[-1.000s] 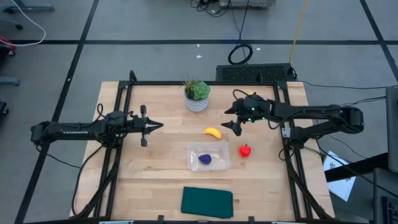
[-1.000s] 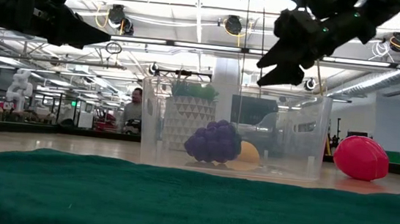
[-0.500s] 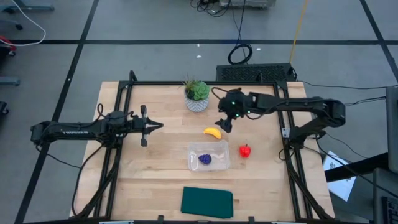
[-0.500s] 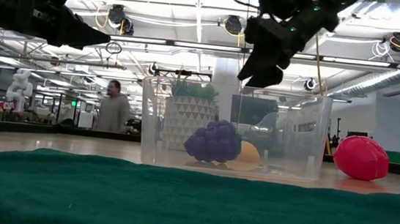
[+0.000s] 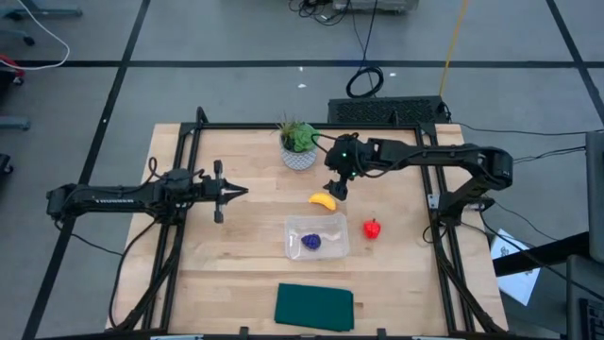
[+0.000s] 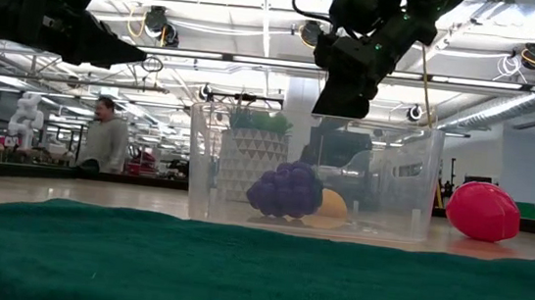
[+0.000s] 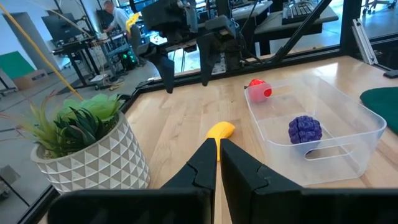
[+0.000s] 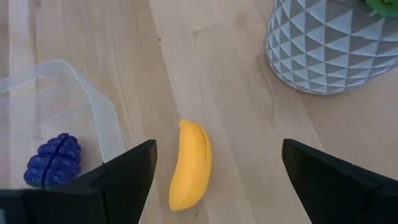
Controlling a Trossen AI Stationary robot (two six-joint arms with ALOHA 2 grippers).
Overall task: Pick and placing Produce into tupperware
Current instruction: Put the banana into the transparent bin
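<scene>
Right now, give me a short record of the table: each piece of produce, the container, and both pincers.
banana: on the table, outside the container
purple fruit: inside the clear container
red fruit: on the table, beside the container
right pincer: open, above the banana
left pincer: shut, empty, waiting at the table's left

A robotics laboratory or open workshop hall is indicated. A wooden table is mounted in a black frame on grey flooring marked with dark lines. Beyond the table, ceiling strip lighting, exposed ducting, equipment-laden workbenches and a standing person are observed.
</scene>
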